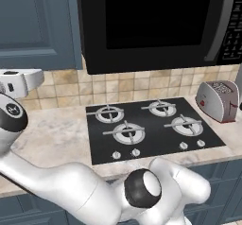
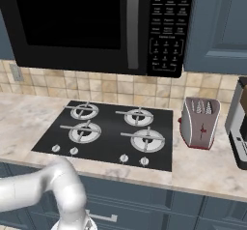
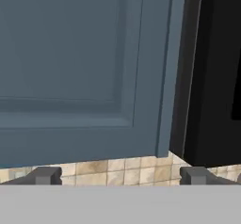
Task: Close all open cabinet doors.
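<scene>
A slate-blue upper cabinet door (image 3: pixel 80 68) with a recessed panel looms close in front of my gripper (image 3: pixel 120 176). The door's right edge runs beside the black side of the microwave (image 3: pixel 212 77). Both fingertips (image 3: pixel 44 176) stand wide apart with nothing between them, so the gripper is open. The same door (image 1: pixel 33 21) hangs at the top left of the left base view, with my white hand (image 1: pixel 21 81) just below it. Another upper cabinet door (image 2: pixel 217 26) hangs right of the microwave and looks flush with its frame.
Under the microwave (image 1: pixel 151 25) lies a black gas cooktop (image 1: pixel 151 127) in a beige stone counter (image 1: pixel 52 139). A silver toaster (image 2: pixel 198 122) stands to its right, then a dark appliance (image 2: pixel 239 127). Blue lower fronts (image 2: pixel 144 195) run below the counter.
</scene>
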Controlling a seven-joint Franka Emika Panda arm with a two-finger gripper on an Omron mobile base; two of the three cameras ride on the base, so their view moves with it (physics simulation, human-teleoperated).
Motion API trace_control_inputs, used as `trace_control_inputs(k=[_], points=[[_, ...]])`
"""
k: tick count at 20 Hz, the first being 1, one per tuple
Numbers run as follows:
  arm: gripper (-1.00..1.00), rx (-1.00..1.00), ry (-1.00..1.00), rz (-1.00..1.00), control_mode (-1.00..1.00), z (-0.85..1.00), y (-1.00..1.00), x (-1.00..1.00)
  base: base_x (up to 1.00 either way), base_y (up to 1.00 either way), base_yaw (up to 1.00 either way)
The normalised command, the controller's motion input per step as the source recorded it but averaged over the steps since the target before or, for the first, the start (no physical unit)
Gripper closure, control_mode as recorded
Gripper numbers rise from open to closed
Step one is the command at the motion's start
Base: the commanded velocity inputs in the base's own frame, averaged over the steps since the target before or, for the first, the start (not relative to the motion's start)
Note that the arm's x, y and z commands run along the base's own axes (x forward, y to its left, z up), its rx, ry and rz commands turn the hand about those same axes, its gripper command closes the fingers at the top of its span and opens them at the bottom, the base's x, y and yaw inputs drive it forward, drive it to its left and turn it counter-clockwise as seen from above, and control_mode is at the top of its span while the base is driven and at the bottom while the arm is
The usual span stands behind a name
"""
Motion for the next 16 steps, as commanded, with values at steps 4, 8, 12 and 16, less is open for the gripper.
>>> trace_control_inputs(k=[4, 8, 12, 16], points=[[-1.00, 0.00, 0.14, 0.00, -1.00, 0.03, -1.00, -0.38, 0.00, 0.00, 0.00], [-1.00, 0.02, 0.13, 0.00, -1.00, 0.01, -1.00, -0.38, 0.00, 0.00, 0.00], [-1.00, 0.01, 0.14, 0.00, -1.00, 0.01, -1.00, -0.39, 0.00, 0.00, 0.00], [-1.00, 0.01, 0.13, 0.00, -1.00, 0.00, -1.00, -0.36, 0.00, 0.00, 0.00]])
